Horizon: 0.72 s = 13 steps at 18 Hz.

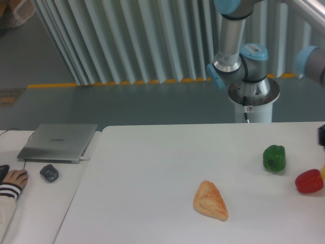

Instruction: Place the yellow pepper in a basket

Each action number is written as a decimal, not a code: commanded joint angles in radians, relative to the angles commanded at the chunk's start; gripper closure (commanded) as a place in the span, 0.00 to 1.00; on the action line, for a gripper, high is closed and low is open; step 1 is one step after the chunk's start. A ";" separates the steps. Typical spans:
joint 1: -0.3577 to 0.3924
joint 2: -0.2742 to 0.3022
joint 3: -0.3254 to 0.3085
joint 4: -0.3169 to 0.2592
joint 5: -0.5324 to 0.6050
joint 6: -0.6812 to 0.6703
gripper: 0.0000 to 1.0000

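Note:
Only a thin yellow sliver of the yellow pepper [323,173] shows, at the right edge of the picture just above the red pepper. A dark piece of my gripper [322,136] pokes in at the same edge above that sliver. Its fingers are cut off by the frame, so I cannot make out their hold. The basket is out of view. The arm's base [252,90] and grey links stand behind the table at the upper right.
On the white table lie a green pepper [274,157], a red pepper [309,181] and an orange-tan wedge pastry [209,200]. On the left side table are a shut laptop [58,142], a mouse [49,173] and a person's hand [15,178].

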 joint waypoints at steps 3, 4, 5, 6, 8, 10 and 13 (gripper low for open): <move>0.054 -0.006 0.005 0.047 0.002 0.104 0.76; 0.089 -0.005 0.005 0.055 -0.003 0.153 0.76; 0.109 -0.003 0.008 0.055 -0.002 0.207 0.76; 0.118 -0.006 0.008 0.055 0.000 0.265 0.76; 0.140 -0.023 0.008 0.060 0.002 0.342 0.74; 0.143 -0.040 0.006 0.069 0.000 0.344 0.74; 0.143 -0.058 -0.003 0.071 0.000 0.342 0.63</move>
